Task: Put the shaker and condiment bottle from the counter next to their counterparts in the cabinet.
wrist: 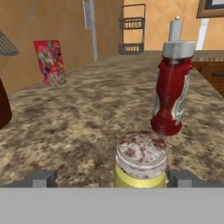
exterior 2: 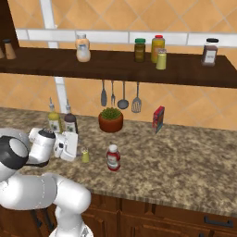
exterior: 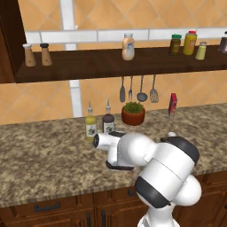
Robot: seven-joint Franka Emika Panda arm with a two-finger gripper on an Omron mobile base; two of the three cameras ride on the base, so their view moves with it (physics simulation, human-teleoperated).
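While the gripper (wrist: pixel 108 178) sits low with fingers spread wide either side of the shaker (wrist: pixel 141 161), nothing is gripped. Shaker stands on the counter (exterior 2: pixel 185 157), red bottle (exterior 2: pixel 113 158) just beside it. Bottle label too blurred to read. Twin shaker (exterior 2: pixel 161 59) on the cabinet (exterior 2: pixel 115 67).

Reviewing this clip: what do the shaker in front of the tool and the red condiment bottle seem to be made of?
The shaker: body looks like smooth yellow-green plastic or glazed ceramic; its greyish top has a dull speckled sheen, perhaps metal. The condiment bottle: glossy red surface with soft highlights suggests squeezable plastic, a printed label and a matte pale cap. It is rendered, so both are guesses.
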